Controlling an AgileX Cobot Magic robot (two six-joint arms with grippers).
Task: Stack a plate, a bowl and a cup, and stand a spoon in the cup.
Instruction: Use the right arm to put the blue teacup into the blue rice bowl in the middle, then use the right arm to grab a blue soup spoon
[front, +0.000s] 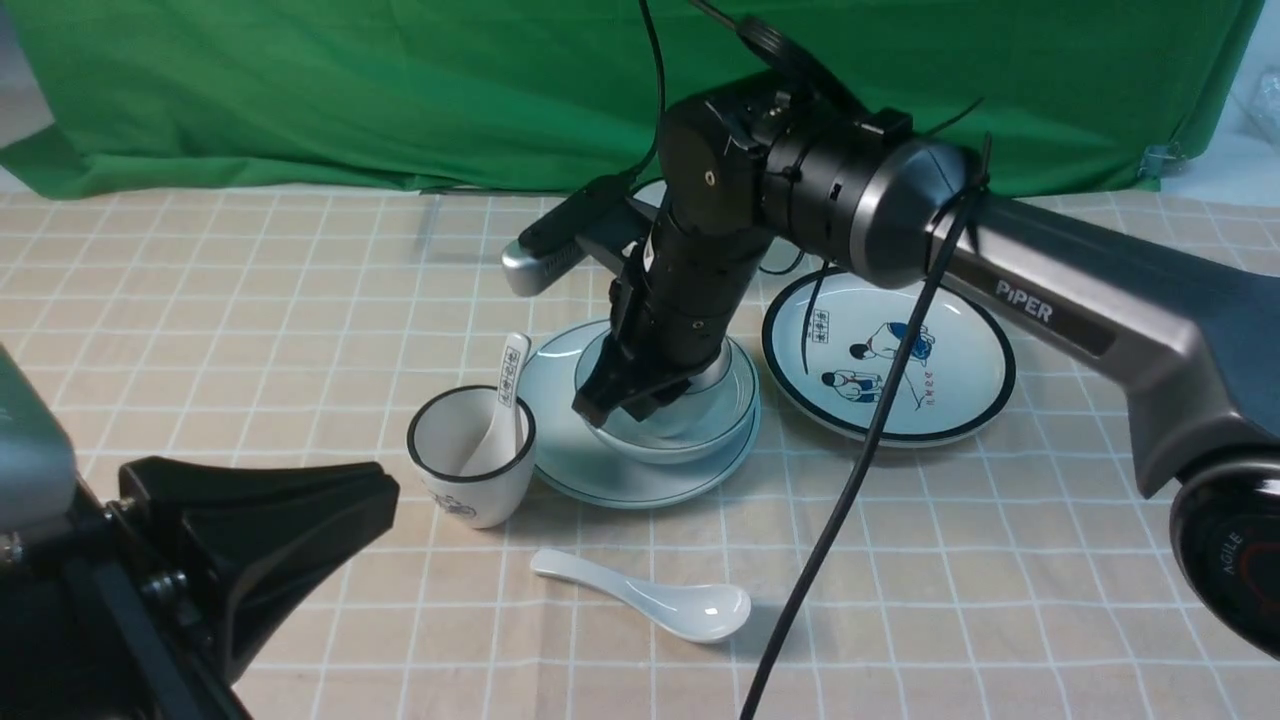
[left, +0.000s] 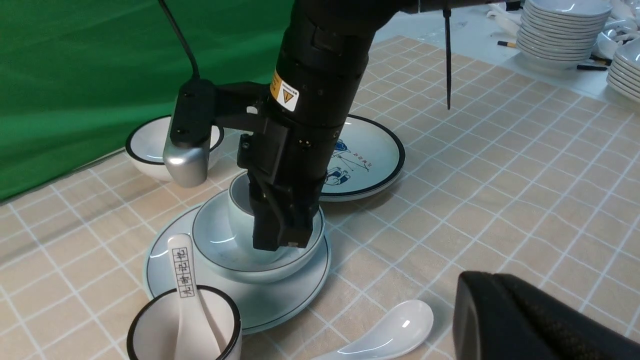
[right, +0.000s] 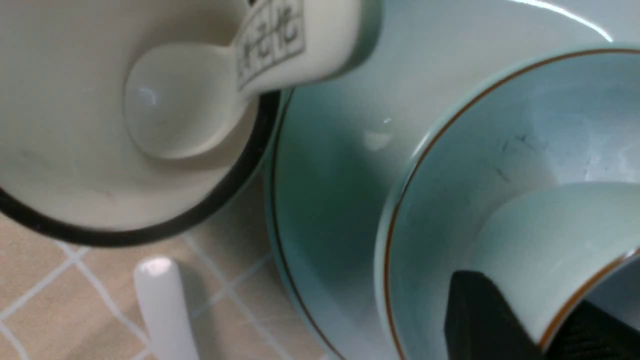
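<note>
Front view: the right arm (front: 1050, 290) says "PiPER". It blocks part of the bowl (front: 700, 440), which sits on the plate (front: 640, 490). The right gripper (front: 628, 400) dips into the bowl. The spoon (front: 660, 602) lies alone on the bench (front: 300, 300). A black-rimmed cup (front: 470, 470) holding a printed spoon (front: 512, 375) stands just beside the plate. The left gripper (front: 260, 520) is cut off, but its fingers are shut.

Left wrist view: the cup (left: 239, 207) stands in the bowl. The arm has a yellow warning sticker (left: 285, 92).

Right wrist view: the blurry fingers (right: 480, 320) pinch the cup's wall.
</note>
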